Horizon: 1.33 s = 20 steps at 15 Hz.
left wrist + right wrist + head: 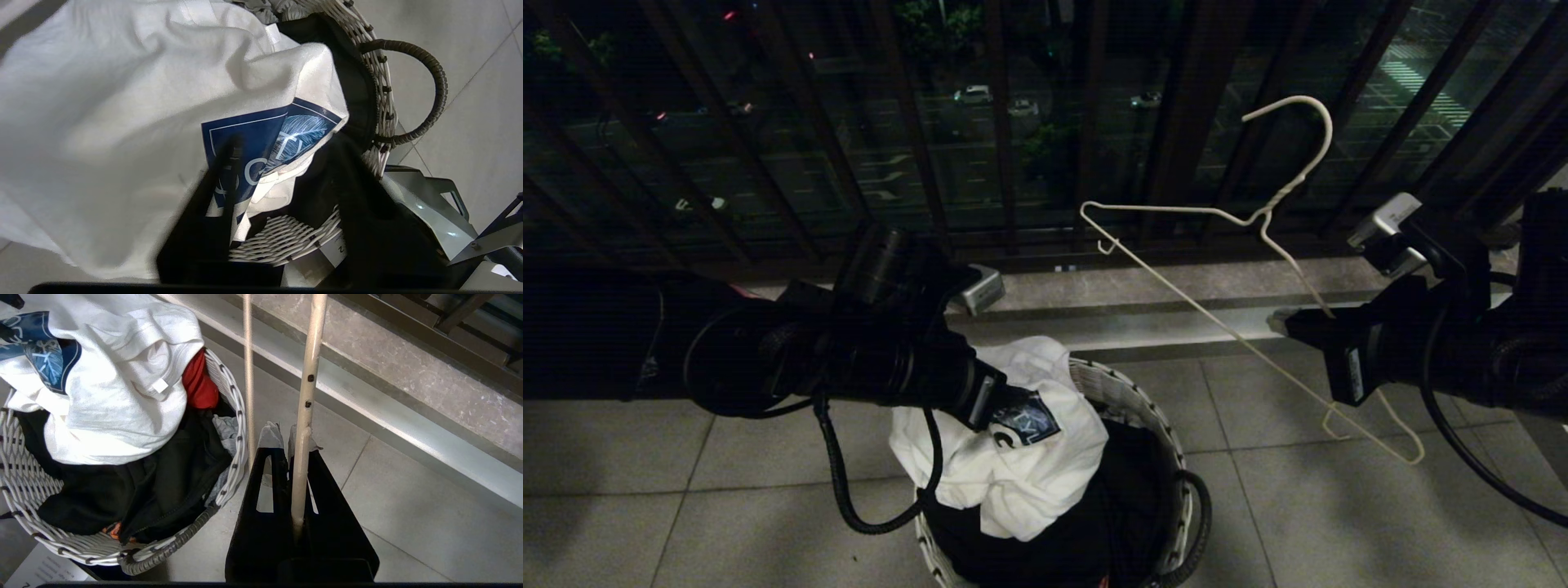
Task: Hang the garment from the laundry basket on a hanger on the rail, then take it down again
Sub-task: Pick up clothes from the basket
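Observation:
The garment (1021, 482), a white T-shirt with a blue graphic, is heaped on top of the laundry basket (1127, 392). My left gripper (1013, 416) hangs right over the graphic. In the left wrist view the left gripper (288, 143) is open; one finger lies across the graphic and folded cloth (102, 102) sits between the jaws, beside the basket rim (384, 94). To the right, my right gripper (1286, 321) is shut on the white wire hanger (1152, 208), held tilted in the air. The right wrist view shows the wire (307, 375) pinched in the right gripper (284, 435). The rail is out of view.
A black garment (1127, 490) and a red cloth (198, 381) lie in the basket under the T-shirt. The dark balcony railing (1013, 122) and a stone ledge (1176, 282) run across behind the basket. Grey floor tiles (1339, 506) surround it.

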Motion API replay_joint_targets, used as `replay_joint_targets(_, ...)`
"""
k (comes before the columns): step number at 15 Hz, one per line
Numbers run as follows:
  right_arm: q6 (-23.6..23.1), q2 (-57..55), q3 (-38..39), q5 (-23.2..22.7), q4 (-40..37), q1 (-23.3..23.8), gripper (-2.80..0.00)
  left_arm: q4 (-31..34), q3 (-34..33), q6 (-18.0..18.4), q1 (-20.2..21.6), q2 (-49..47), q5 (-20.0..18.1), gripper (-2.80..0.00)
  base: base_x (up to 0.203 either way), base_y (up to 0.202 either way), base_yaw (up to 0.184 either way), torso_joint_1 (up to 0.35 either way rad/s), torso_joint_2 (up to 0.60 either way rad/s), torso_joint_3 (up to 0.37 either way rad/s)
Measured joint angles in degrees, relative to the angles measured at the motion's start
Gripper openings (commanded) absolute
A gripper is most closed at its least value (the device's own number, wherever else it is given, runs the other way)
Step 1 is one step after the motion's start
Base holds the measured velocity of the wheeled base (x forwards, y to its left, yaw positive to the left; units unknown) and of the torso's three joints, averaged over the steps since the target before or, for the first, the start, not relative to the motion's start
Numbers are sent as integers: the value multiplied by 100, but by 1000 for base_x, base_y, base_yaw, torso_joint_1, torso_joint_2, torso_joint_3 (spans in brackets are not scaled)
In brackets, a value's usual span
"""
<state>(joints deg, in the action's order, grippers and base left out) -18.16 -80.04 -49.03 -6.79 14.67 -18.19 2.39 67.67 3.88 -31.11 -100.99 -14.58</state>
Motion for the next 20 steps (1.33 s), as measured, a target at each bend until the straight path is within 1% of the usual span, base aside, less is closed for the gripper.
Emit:
replay_joint_targets(2,0,-5,0,1,0,0,-280,-52,5,-11,-22,-73,11,0,0,0,0,0,0,0)
replay_joint_targets(3,-1,-9,0,-1,0,0,-280,-179,5,-18,-23,-130,15,0,0,0,0,0,0,0)
replay_joint_targets(5,0,-11,0,-1,32,4,-280,-708,-144,-44,-26,-288,34,0,0,0,0,0,0,0)
replay_joint_targets(8,-1,-28,5,-1,68,4,-280,-1882,-514,-41,-26,-586,83,0,0,0,0,0,0,0)
replay_joint_targets(9,0,-30,5,-1,71,4,-280,-2120,-580,-40,-26,-660,96,0,0,0,0,0,0,0)
replay_joint_targets(10,0,-33,6,-1,73,2,-280,-2159,-623,-40,-26,-705,100,-280,0,0,0,0,0,0)
replay_joint_targets(16,-1,-44,9,-1,77,0,-280,-2189,-720,2,-26,-731,105,-280,0,0,0,0,0,0)
replay_joint_targets(19,-1,-46,9,-1,79,2,-280,-2193,-851,228,-50,-656,108,-280,0,0,0,0,0,0)
replay_joint_targets(20,0,-44,9,-1,79,4,-280,-2181,-878,234,-75,-592,124,-280,0,0,0,0,0,0)
